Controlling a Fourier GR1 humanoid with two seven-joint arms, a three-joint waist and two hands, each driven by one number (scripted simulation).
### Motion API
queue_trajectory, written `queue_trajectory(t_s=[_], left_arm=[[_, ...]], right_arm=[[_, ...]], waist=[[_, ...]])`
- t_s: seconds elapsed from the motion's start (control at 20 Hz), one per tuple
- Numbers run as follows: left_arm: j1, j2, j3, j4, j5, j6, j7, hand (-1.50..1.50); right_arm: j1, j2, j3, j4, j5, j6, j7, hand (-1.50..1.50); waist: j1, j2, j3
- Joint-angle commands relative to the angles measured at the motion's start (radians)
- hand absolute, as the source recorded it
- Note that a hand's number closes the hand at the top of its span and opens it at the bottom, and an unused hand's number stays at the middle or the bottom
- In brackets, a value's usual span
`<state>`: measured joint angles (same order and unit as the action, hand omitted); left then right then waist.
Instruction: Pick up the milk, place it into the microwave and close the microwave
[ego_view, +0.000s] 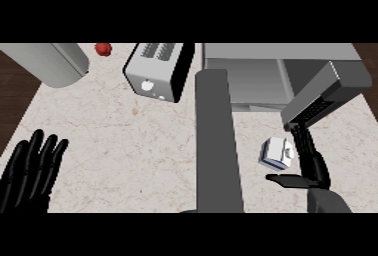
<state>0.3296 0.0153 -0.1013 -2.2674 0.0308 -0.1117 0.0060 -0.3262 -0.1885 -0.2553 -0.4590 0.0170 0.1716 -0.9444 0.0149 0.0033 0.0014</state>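
Note:
The milk (277, 152), a small white and blue carton, lies on the marble counter in front of the microwave (255, 80). The microwave's grey interior shows and its door (325, 95) stands open on the left. My right hand (310, 165) is open just right of the carton, fingers straight and pointing up toward the keypad panel, thumb reaching left below the carton. Nothing is held in it. My left hand (29, 170) rests open at the lower left edge, fingers up.
The microwave's open door (218, 145), seen edge-on, runs through the middle of the view, left of the milk. A silver toaster (156, 70) stands at the back, a grey cylinder (48, 62) at the back left, and a small red object (103, 48) behind it.

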Motion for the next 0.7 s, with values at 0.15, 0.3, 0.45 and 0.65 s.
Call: queue_trajectory(t_s=[0.15, 0.3, 0.45, 0.65], left_arm=[[0.021, -0.007, 0.001, -0.011, 0.002, -0.004, -0.014, -1.50], [0.028, -0.007, 0.005, 0.010, 0.002, -0.008, -0.026, -1.50], [-0.022, -0.004, 0.023, 0.005, 0.026, 0.001, 0.009, -1.50], [0.041, 0.001, -0.005, -0.036, 0.019, -0.017, -0.005, -1.50]], right_arm=[[-0.067, -0.044, -0.010, 0.228, 0.037, 0.022, -0.163, -1.50], [-0.030, -0.026, 0.076, 0.168, 0.126, -0.020, -0.222, 1.50], [-0.070, -0.027, 0.055, 0.169, 0.125, -0.092, -0.255, 1.50], [-0.042, 0.021, 0.075, 0.134, 0.098, 0.105, -0.284, 1.50]], waist=[[0.003, 0.001, 0.000], [0.005, 0.002, 0.001], [0.007, 0.005, 0.002], [0.009, 0.000, 0.002]])
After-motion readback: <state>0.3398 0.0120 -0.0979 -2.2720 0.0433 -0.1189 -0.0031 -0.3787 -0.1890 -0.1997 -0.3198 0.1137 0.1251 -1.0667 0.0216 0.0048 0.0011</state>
